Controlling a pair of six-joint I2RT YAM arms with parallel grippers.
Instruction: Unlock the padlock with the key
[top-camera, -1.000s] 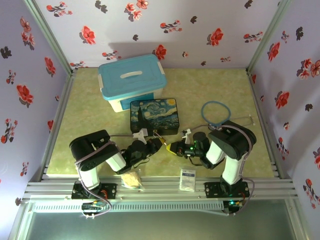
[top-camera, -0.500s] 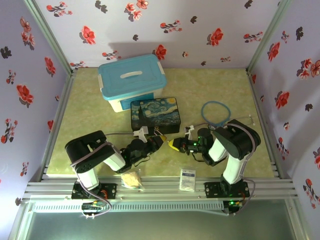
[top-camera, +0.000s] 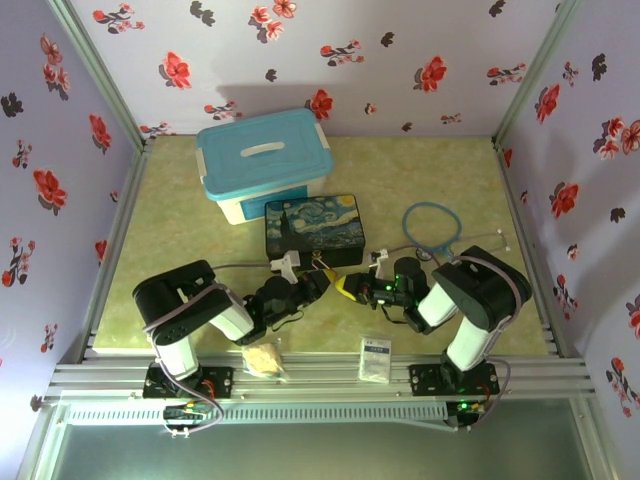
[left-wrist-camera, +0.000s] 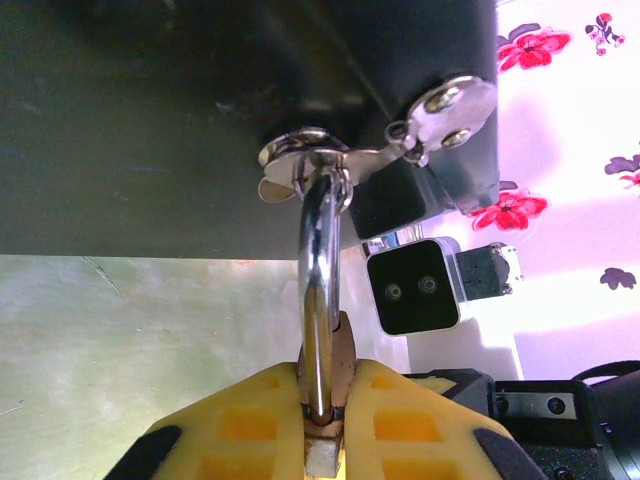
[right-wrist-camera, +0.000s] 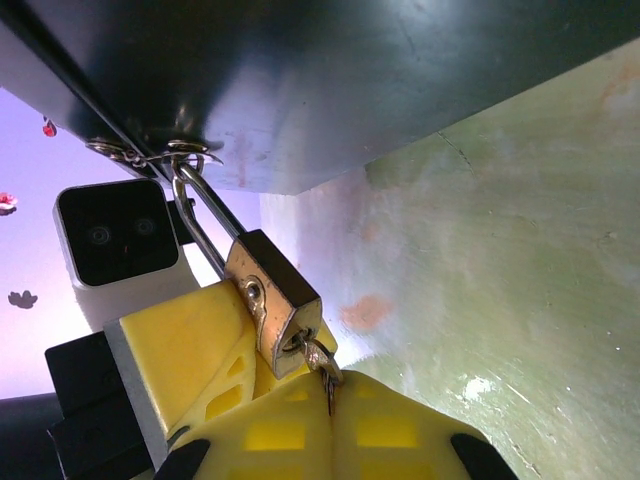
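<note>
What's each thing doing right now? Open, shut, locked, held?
padlock: hooked through the painted box's clasp, looks locked.
key: pushed into the padlock.
left gripper: shut on padlock.
right gripper: shut on key.
painted box: closed.
blue-lidded tub: lid on.

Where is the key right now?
Right wrist view, bottom centre: the key is pinched in the right gripper, its tip in the keyhole of the padlock, which hangs below the dark box.

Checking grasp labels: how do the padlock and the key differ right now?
The padlock is brass-gold and bulky; the key is thin, grey and far smaller. The padlock hangs from the hasp of the box, pinched by the left claw; the key sits in its keyhole, pinched by the right claw. Both are metal.
</note>
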